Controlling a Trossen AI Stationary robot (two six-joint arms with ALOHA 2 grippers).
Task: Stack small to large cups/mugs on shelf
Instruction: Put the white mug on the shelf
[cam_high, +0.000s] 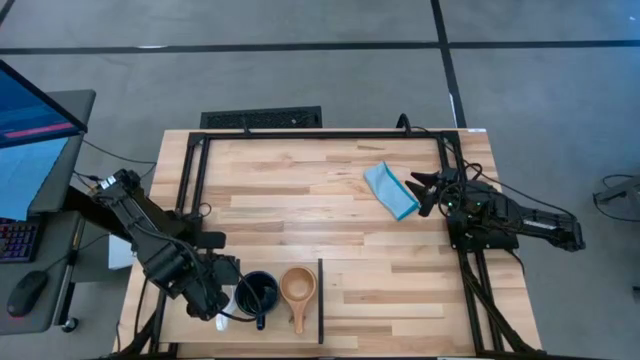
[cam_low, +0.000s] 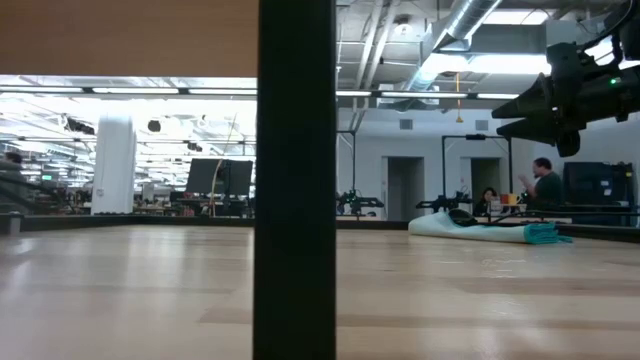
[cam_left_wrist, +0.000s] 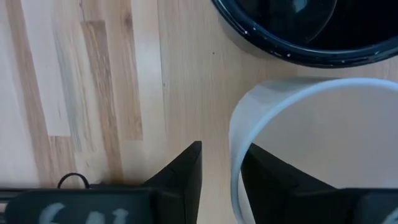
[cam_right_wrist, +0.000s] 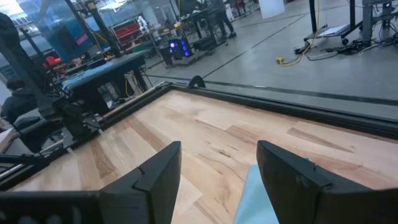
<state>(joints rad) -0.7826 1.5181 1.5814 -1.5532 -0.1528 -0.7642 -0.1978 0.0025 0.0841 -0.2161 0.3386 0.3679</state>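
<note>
My left gripper is at the table's near left, part open at the white mug, which it mostly hides in the high view. The black mug stands just right of the white mug, its rim also showing in the left wrist view. The tan wooden cup stands upright right of it, its long handle pointing to the near edge. All are on the pale shelf board, left of its dark upright edge. My right gripper is open and empty, above the light-blue cloth. My left gripper has the white mug's wall at its rim between its two fingers, one finger inside the mug and one outside. The fingers point down from above. The mug stands on the board.
The folded light-blue cloth lies at the table's right middle, also in the low view. A black frame runs along the table's far and side edges. The shelf's dark edge blocks the low view's middle. Bare wood lies in the table's centre.
</note>
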